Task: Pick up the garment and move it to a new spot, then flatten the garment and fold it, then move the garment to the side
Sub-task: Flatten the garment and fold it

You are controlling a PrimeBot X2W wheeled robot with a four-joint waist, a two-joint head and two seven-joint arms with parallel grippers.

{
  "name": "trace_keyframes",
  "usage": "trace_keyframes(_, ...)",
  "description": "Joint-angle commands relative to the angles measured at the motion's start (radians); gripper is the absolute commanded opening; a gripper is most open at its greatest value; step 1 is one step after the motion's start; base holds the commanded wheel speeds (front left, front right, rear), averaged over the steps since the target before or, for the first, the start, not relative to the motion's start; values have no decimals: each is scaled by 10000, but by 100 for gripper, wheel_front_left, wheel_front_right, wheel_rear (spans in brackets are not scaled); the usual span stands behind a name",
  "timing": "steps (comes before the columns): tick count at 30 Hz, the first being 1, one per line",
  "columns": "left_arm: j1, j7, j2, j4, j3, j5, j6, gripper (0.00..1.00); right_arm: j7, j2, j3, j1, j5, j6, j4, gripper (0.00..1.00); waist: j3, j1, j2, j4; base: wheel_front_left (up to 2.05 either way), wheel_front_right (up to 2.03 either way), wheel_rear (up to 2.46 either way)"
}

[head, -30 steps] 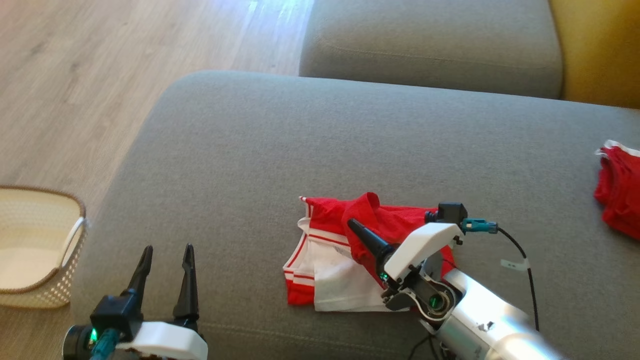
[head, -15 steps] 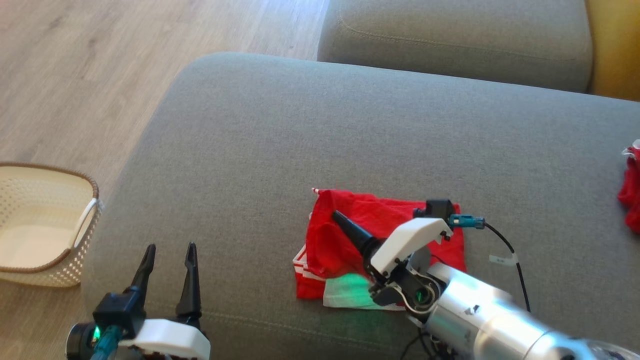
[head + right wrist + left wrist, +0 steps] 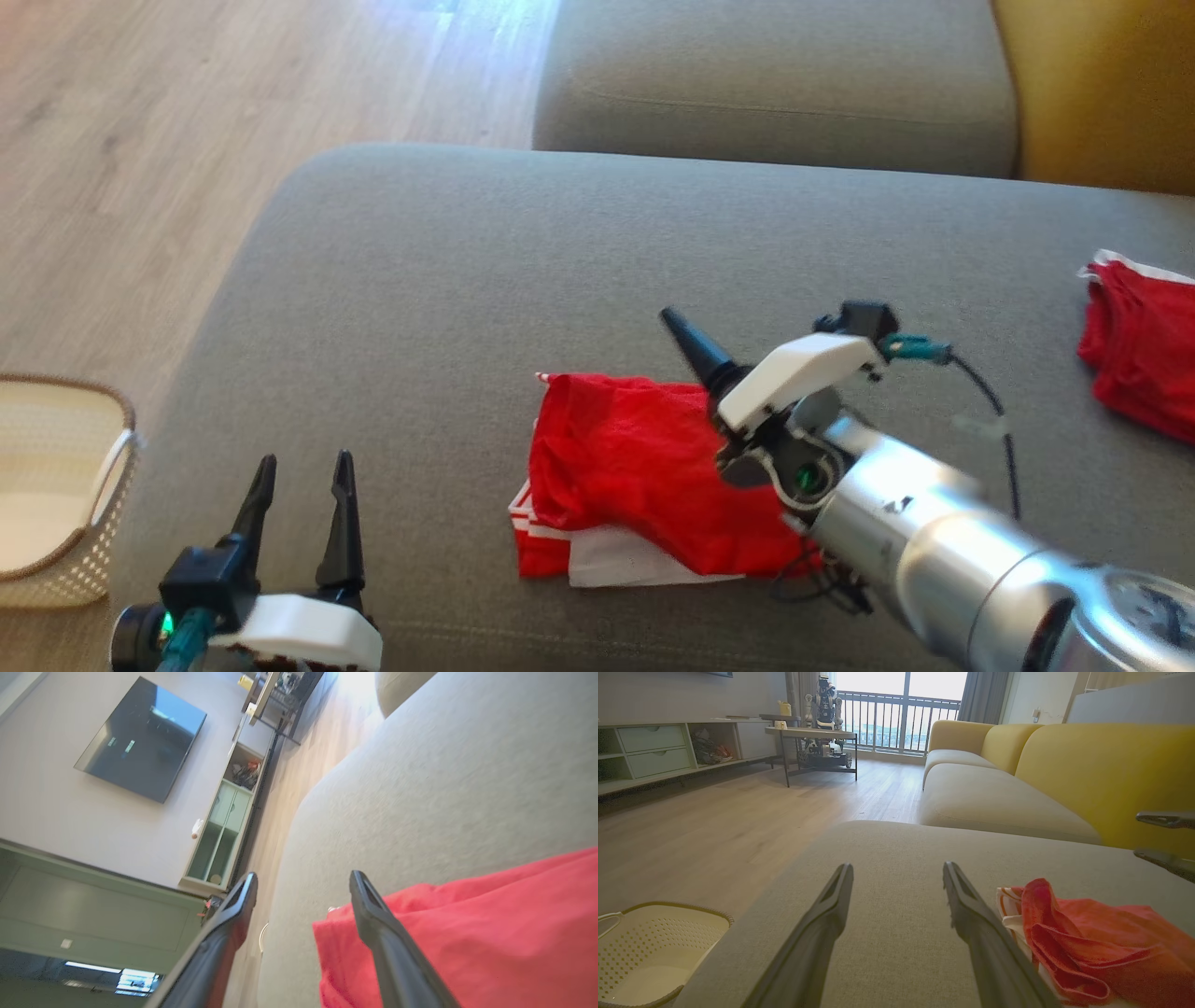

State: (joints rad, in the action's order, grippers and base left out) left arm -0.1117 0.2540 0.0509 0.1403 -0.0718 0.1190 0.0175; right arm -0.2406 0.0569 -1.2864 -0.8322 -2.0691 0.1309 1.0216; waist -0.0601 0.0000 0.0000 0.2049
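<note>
The garment, red with white striped trim, lies folded on the grey sofa cushion, its red layer covering most of the white part. My right gripper hovers just above the garment's far right edge, open and holding nothing. The right wrist view shows the right gripper with its fingers spread, the red garment below it. My left gripper rests open at the cushion's near left. In the left wrist view the left gripper has the garment to its right.
A second red garment lies at the cushion's right edge. A cream perforated basket stands on the wooden floor to the left. Another grey cushion and a yellow backrest lie beyond.
My right gripper has opened and let go of the red fold, which now lies flat over the white part, and has risen up and away. The head camera has shifted.
</note>
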Motion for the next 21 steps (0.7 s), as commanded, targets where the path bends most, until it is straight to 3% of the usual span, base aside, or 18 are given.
trace_keyframes(1, 419, 78, -7, -393, 390, 49, -44, 100, -161, -66, 77, -510, 46, -2, 164, 100, -63, 0, 0, -175, 0, 0, 0)
trace_keyframes(5, 444, 78, -7, -510, 444, 60, -70, 100, -201, 104, 69, -924, 902, -2, 1072, 100, -104, 0, 0, -470, 0, 0, 0)
trace_keyframes(12, 499, 78, -7, -748, 566, 146, -188, 100, -209, 836, 759, -1902, 4352, -2, 2099, 100, -19, 0, 0, -1013, 0, 0, 0)
trace_keyframes(16, 551, 78, -7, -802, 541, 222, -245, 100, -210, 1658, 2275, -1873, 6837, -2, 1948, 100, 69, 0, 0, -1237, 0, 0, 0)
trace_keyframes(21, 514, 78, -7, -876, 551, 316, -354, 100, -211, 2696, 5724, -291, 10569, -2, 228, 100, 127, 0, 0, -1498, 0, 0, 0)
